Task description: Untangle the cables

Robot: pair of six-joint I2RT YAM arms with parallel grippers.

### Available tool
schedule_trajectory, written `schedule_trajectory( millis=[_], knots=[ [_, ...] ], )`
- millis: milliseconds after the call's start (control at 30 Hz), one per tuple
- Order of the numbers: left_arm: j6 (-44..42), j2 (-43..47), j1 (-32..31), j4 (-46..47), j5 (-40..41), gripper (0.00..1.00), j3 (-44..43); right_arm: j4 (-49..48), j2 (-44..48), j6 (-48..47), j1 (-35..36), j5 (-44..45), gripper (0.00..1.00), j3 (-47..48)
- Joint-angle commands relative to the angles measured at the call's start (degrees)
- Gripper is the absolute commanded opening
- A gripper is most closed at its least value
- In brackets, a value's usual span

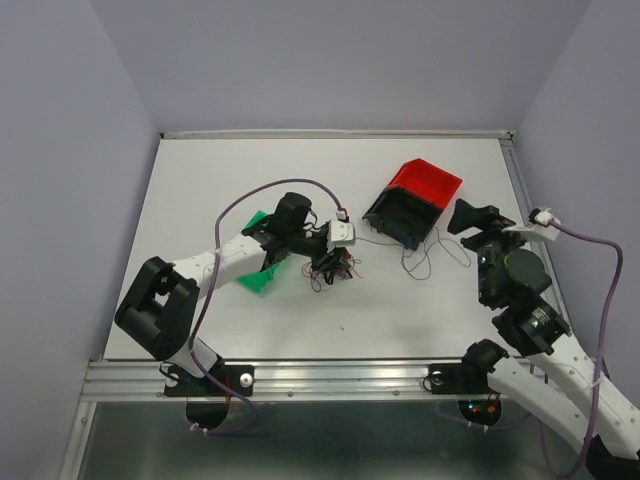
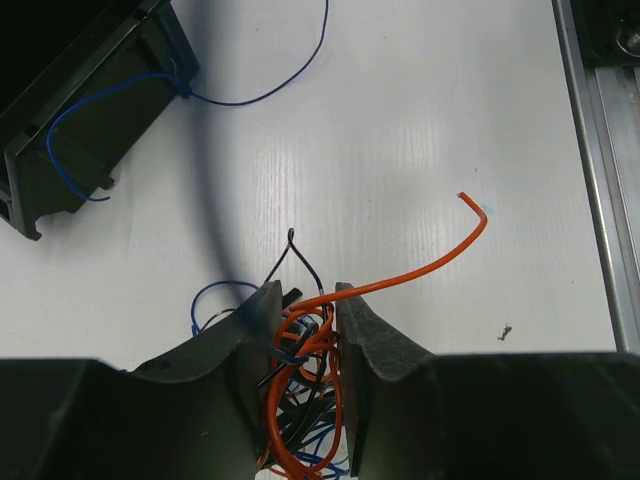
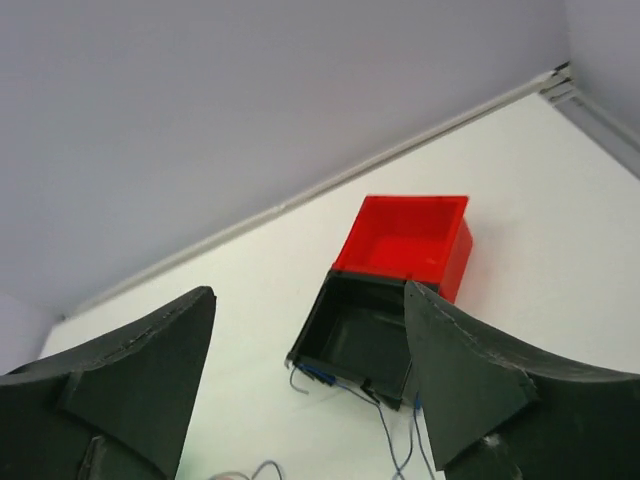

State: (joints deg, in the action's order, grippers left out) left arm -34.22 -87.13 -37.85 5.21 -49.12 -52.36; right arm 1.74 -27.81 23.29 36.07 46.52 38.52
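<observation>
The cables are a small tangle (image 1: 334,270) of thin orange-red, black and blue wires left of the table's middle. My left gripper (image 1: 333,262) is down on it. In the left wrist view the tangle (image 2: 305,345) fills the narrow gap between the two dark fingers (image 2: 365,335), which are closing on it. One orange-red wire end (image 2: 440,262) curves out to the right. A separate blue wire (image 1: 426,262) lies in front of the black bin (image 1: 398,216), one end hooked on its edge (image 2: 120,85). My right gripper (image 1: 474,217) hangs open and holds nothing (image 3: 310,292).
A red bin (image 1: 432,181) stands against the back of the black bin (image 3: 352,345). A green bin (image 1: 262,275) lies under the left arm. The metal rail (image 1: 330,372) runs along the near table edge, and grey walls enclose the table.
</observation>
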Motion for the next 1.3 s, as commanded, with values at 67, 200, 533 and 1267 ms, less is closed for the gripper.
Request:
schedule_trajectory(
  millis=[67, 200, 533, 1267],
  knots=[
    [-2.34, -0.67, 0.14, -2.92, -2.55, 0.38, -4.59, -3.72, -12.24, -6.23, 0.57, -33.37, 0.82, 2.18],
    [-3.66, -2.25, 0.32, -5.12, -3.70, 0.37, -5.91, -6.31, -17.34, -7.47, 0.58, -45.63, 0.82, 1.82],
    [-2.01, -4.80, 2.24, -9.35, -4.93, 0.31, -9.34, -6.31, -27.37, -8.61, 0.49, -64.87, 0.76, 3.58],
    [1.08, -5.59, 4.27, -6.36, -2.30, 0.31, -9.43, -11.23, -38.98, -6.68, 1.72, -74.74, 0.62, 4.28]
  ],
)
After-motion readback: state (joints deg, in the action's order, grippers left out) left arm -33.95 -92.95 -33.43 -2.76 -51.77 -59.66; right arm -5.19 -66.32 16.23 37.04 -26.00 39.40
